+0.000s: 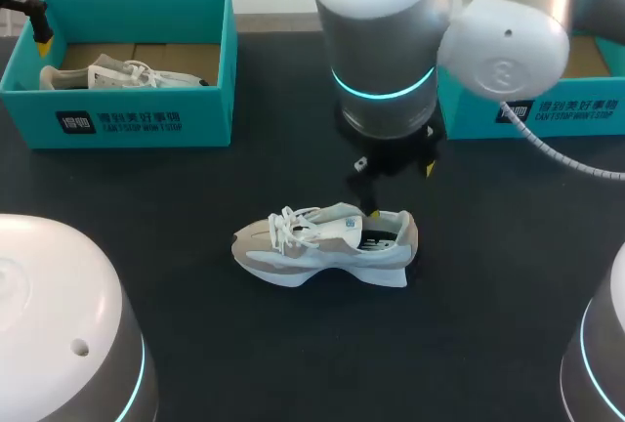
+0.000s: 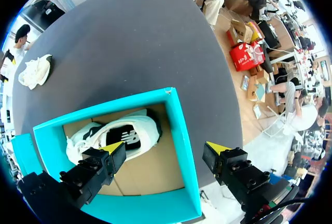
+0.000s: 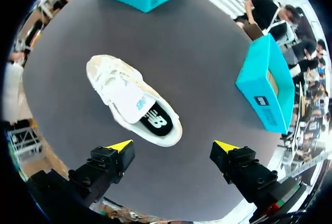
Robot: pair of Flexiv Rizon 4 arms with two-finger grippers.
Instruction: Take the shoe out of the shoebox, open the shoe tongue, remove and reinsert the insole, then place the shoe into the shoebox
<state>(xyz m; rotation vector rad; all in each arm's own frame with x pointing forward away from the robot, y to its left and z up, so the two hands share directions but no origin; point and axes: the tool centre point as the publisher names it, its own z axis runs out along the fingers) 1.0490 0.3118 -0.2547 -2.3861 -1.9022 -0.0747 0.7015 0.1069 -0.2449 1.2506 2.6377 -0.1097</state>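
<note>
Two teal shoeboxes stand on the dark table (image 1: 146,275) in the head view. The left shoebox (image 1: 127,119) holds a second shoe (image 1: 127,75); the right shoebox (image 1: 547,114) is half hidden behind my right arm. Each box has black print on its near wall, too small to make out. The shoe (image 1: 327,244) is out of any box and stands upright on the table, its heel just under the right gripper (image 1: 395,188). The left gripper (image 1: 41,41) hangs over the left box's outer end; from here I cannot tell how its fingers stand.

Only the left wrist view settles that. The fingers are spread wide across one box wall, one tip over the inside, above the second shoe, the other outside. That shoe's dark insole bears a white logo. The shoe on the table shows far ahead, small.

The right wrist view shows what the arm hides from above. The right gripper's fingers are spread and hold nothing, with the shoe just ahead, heel nearest. Its tongue (image 3: 127,97) carries a small blue mark, its dark insole (image 3: 156,120) a white one.
</note>
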